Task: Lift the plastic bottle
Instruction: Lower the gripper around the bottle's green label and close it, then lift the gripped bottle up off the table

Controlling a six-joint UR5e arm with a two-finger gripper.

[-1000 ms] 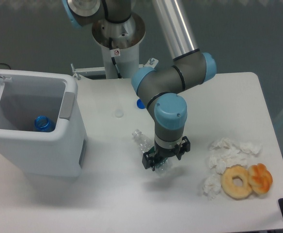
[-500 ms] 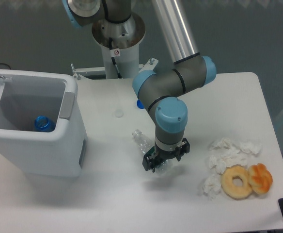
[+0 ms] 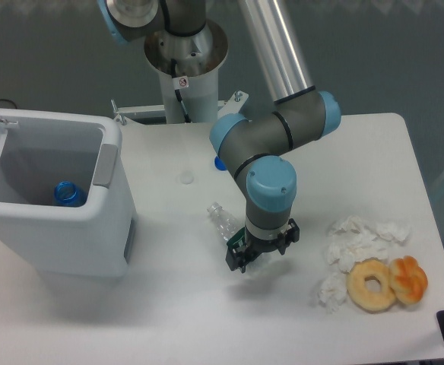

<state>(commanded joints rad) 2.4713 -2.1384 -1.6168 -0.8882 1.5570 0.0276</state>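
my gripper (image 3: 258, 256) sits over the plastic bottle (image 3: 224, 221), can't tell if jaws clamp it. bottle axis runs diag, neck up-left. gripper's dropped lower vs 1s ago.

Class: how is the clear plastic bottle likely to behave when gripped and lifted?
The plastic bottle looks thin, crinkled and empty, so probably light and easily crushed. Lying on its side on the table, it may roll. The gripper covers its lower end.

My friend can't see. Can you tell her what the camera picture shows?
A robot arm's gripper is down over a clear plastic bottle lying on a white table. A white bin stands at the left, with crumpled tissues, a doughnut and a bread roll at the right.
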